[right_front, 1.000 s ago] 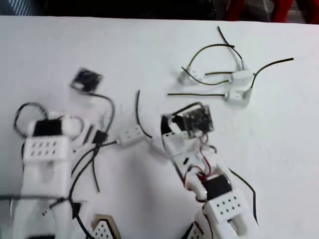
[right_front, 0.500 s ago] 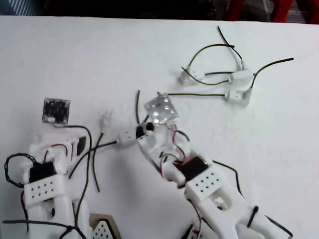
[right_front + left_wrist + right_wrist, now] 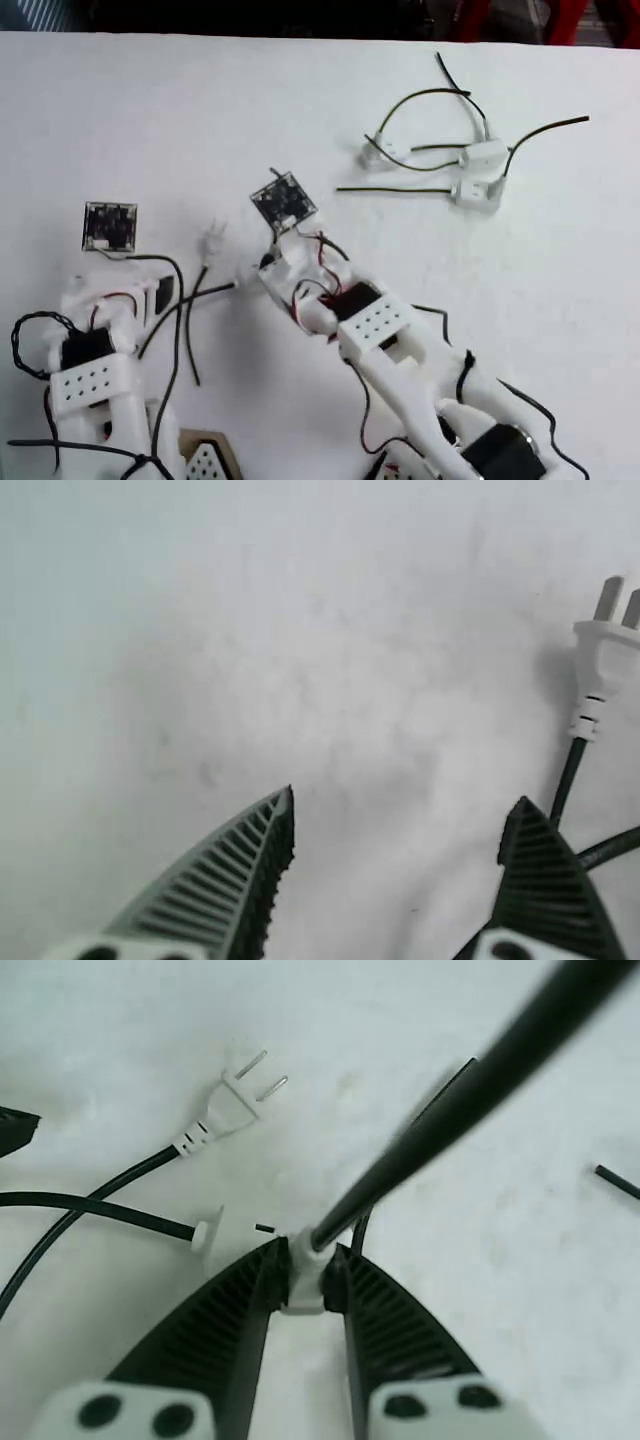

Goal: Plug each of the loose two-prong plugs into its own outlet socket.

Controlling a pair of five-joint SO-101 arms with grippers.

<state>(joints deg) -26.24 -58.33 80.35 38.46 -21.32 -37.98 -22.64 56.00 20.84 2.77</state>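
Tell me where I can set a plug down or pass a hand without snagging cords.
Bare: the far-left table, beyond the plug; also the right side, between the cord cluster and the right arm. Crowded: the middle, where the right pincer grips a plug beside the other plug and cords.

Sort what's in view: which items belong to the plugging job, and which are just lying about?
Job: white two-prong plug on black cord; white outlet socket; another white plug in right gripper; white connectors with black cords.
Lying about: brown perforated board; red objects at the back.
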